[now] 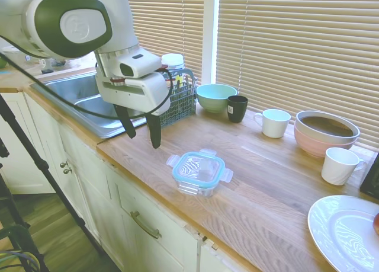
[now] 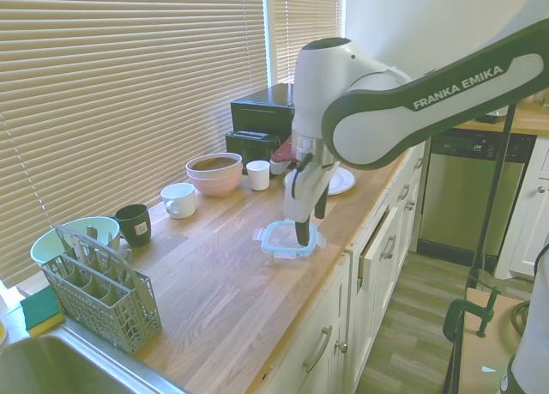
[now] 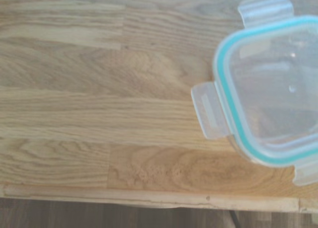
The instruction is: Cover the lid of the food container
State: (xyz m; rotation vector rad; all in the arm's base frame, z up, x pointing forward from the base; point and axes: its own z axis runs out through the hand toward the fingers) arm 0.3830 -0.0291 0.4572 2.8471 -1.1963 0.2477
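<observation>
Lid (image 3: 271, 89) cut off at the right edge of the wrist view, only two tabs fully seen, a third partly cut. Food container (image 1: 198, 186) mostly covered by the lid in the first exterior view, only its clear side wall peeking out. White plate (image 1: 346, 233) cut off at the lower right corner of the first exterior view. Lid partly hidden behind the gripper (image 2: 307, 227) in the second exterior view. Sink (image 2: 51, 368) cut off at lower left there.
</observation>
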